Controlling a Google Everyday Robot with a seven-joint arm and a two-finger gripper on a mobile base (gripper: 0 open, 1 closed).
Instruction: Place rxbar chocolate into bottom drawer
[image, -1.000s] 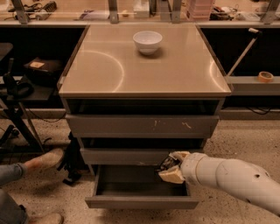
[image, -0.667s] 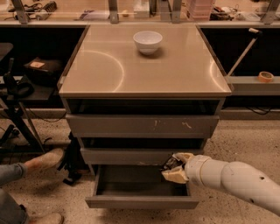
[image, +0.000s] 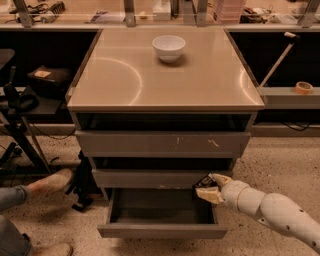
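Note:
The bottom drawer (image: 162, 230) is pulled open at the foot of the cabinet, its dark tray floor bare. My gripper (image: 209, 187) reaches in from the lower right on a white arm and hovers above the drawer's right rear corner, just below the middle drawer front. It is shut on the rxbar chocolate (image: 204, 182), a small black-wrapped bar that shows between the pale fingers (image: 212, 195).
A white bowl (image: 168, 47) stands on the tan cabinet top (image: 165, 75). A taller scratched drawer front (image: 162, 143) is above. A person's shoe and leg (image: 47, 182) lie on the floor at the left beside a dark stand. A tape roll (image: 303, 87) sits on the right shelf.
My gripper with the bar has drifted slightly right and a little lower over the drawer's right rear corner. Nothing else has moved.

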